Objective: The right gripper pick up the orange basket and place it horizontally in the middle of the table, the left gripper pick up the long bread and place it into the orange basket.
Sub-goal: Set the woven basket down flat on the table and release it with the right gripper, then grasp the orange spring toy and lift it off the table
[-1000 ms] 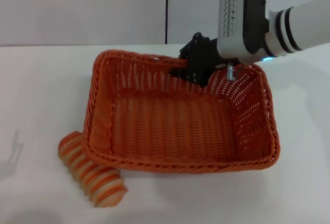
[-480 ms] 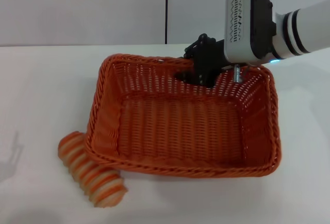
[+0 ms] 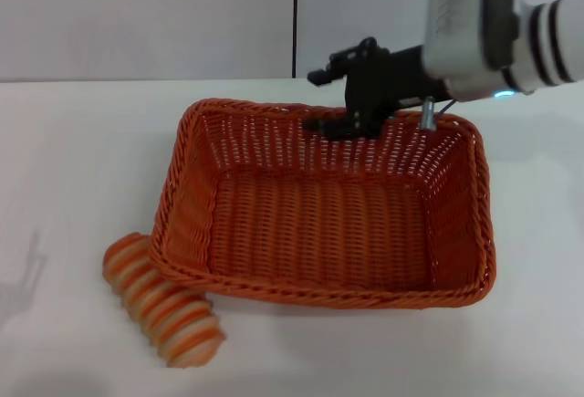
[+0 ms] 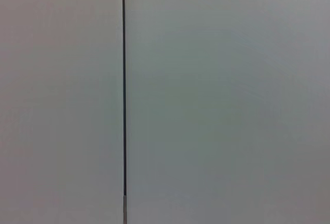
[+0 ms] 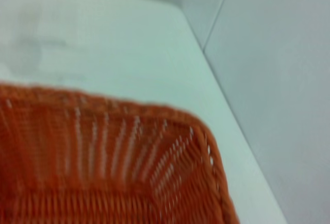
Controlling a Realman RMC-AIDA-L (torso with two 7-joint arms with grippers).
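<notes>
Basket work first: on my head view the orange basket point(image 3: 324, 214) sits flat on the table point(image 3: 82, 160), filling the centre of the frame with its long side running across the picture. Its braided rim shows all the way round and its inside holds nothing I can see.

My right gripper point(image 3: 339, 102) is in the upper middle of the frame, reaching in from the upper right on its white arm, right over the far rim of the basket. One black finger sits above and behind the rim, the other lower, just inside the far wall, with a clear gap between them and the rim in that gap. The fingers look spread, not pinching the wicker, though I cannot tell whether the lower finger touches the weave.

Down in the lower left, the long bread point(image 3: 162, 300) lies on the table outside the basket, angled, its upper end tucked against the near left corner of the rim.

From the right wrist camera I get one basket corner point(image 5: 129, 167), white tabletop and grey wall point(image 5: 278, 80) beyond. My left wrist camera shows only grey wall panels with a dark seam point(image 4: 124, 80); the left gripper appears nowhere.
</notes>
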